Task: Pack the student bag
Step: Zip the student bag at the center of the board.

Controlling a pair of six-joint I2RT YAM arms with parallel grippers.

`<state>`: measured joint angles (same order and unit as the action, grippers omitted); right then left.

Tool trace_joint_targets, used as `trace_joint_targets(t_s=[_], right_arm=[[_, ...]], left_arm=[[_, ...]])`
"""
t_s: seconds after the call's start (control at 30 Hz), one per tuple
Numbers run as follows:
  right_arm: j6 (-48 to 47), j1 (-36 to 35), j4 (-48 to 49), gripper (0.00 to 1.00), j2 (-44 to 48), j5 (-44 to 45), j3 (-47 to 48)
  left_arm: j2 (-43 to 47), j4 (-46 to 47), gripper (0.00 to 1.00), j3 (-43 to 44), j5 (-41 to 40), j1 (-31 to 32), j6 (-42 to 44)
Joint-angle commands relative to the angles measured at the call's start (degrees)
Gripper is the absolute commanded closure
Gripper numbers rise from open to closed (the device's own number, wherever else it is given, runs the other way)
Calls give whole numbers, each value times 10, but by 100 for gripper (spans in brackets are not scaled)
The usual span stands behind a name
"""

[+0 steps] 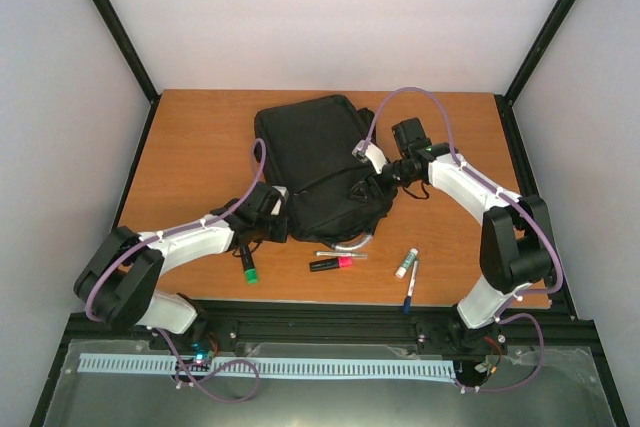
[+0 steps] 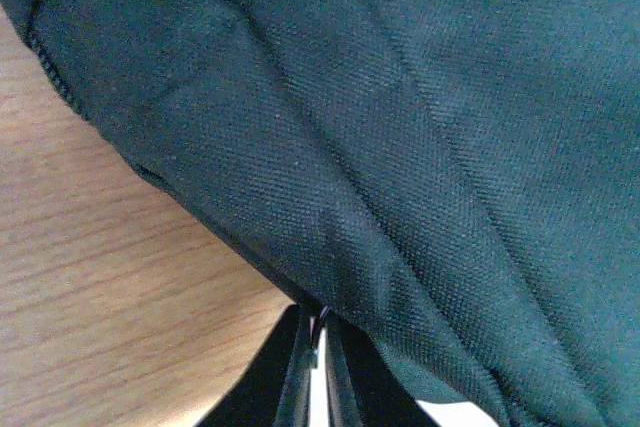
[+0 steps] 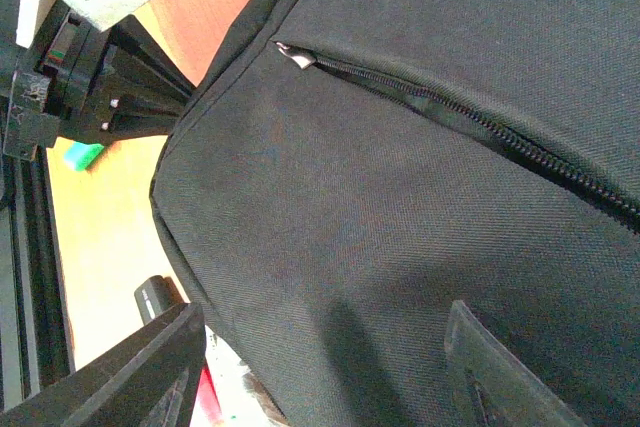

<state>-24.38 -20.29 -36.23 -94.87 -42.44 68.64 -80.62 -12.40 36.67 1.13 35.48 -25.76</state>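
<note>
Nearest me, a blue pen lies at the front edge of the worktop, with a pink-and-black marker and a green-capped marker alongside. Behind them the black student bag lies flat mid-worktop. The left pincer is clamped on the bag's near-left edge. The right pincer stands spread apart over the fabric below a zip.

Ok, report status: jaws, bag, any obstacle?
Jaws: left gripper shut on student bag edge, right gripper open above it. Loose pens beside bag, none blocking.
</note>
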Motion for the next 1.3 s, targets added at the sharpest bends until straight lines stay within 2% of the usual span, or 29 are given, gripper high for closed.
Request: trace_joint_targets(t_s=[0.0, 0.17, 0.37, 0.77, 1.03, 1.27], right_arm=[[-3, -4, 0, 33, -12, -3, 15], [20, -4, 13, 33, -37, 17, 12], [49, -4, 20, 35, -77, 48, 19], [62, -3, 28, 37, -107, 57, 21], [65, -1, 27, 37, -115, 60, 25], [69, 13, 27, 37, -108, 60, 28]], left_arm=[[6, 13, 98, 15, 4, 3, 13], [28, -8, 99, 1, 3, 3, -19], [40, -30, 99, 0, 16, 22, -14], [-38, -63, 99, 69, -6, 154, -15], [-54, -23, 99, 111, 19, 173, 10], [-143, -4, 99, 191, 57, 176, 38]])
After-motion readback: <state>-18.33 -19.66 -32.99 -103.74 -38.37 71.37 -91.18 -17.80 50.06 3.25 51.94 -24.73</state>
